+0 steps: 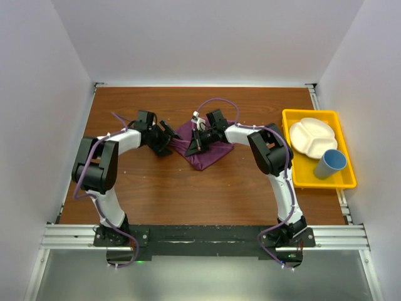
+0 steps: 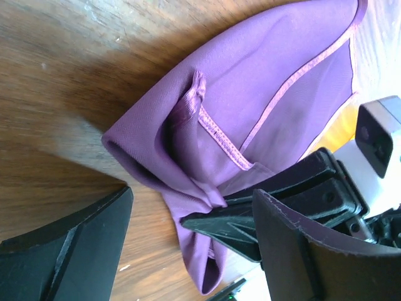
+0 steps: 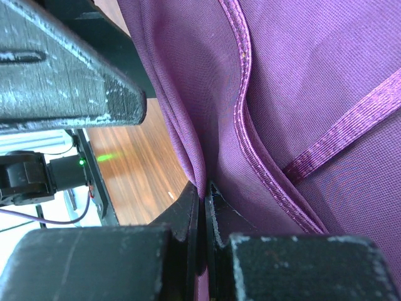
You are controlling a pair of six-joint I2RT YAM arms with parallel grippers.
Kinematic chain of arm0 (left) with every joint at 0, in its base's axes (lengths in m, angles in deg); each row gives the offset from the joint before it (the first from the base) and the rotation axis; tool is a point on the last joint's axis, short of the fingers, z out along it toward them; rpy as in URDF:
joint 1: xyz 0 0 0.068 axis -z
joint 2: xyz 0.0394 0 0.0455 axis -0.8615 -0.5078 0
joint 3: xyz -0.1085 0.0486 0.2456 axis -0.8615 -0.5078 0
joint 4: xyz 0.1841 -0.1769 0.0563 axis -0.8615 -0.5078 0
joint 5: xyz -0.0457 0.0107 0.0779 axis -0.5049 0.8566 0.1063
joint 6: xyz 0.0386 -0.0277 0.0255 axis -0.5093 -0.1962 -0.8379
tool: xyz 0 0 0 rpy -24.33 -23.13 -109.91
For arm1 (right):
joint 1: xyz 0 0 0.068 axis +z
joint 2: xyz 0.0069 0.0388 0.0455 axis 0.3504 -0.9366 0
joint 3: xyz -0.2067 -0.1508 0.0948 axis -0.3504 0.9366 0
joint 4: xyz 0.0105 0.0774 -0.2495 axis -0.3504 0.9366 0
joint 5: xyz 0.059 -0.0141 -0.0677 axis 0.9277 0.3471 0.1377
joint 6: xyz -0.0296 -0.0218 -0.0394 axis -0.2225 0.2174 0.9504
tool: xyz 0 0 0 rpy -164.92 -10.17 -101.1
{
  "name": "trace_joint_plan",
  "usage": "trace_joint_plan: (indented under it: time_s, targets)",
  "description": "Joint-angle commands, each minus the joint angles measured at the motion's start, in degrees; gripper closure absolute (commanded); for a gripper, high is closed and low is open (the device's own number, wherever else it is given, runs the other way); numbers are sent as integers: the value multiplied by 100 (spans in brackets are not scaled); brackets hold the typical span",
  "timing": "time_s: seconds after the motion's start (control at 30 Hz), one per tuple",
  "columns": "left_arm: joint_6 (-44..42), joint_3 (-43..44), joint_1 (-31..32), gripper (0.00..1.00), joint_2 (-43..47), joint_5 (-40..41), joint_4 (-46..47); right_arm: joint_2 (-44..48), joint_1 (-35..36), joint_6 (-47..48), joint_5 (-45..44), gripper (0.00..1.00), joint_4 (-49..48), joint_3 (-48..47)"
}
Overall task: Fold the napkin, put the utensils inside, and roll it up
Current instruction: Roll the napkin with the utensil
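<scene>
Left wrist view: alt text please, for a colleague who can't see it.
A plum-purple napkin lies bunched in loose folds on the wooden table. The right gripper, shut, pinches a fold of it from the lower right, while the left gripper stands open in the foreground, holding nothing.

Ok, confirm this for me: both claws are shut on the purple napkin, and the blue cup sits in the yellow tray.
Not quite. Only the right claw is shut on the napkin. The left claw stands wide open, gripping nothing, as the left wrist view shows. The blue cup does sit in the yellow tray.
</scene>
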Motion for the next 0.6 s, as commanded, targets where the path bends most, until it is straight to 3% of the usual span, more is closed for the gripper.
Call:
trace_joint_plan:
  time_s: [0.0,0.33,0.57]
  targets:
    - [344,405,67,18,-285,420,-317,-271,40,214,-367,100,232,63]
    - [28,1003,75,31,-636,1474,-1327,-306,22,451,-446,100,487,-87]
    - [-297,951,102,43,-838,1713,-1259,-315,31,591,-525,100,592,-122]
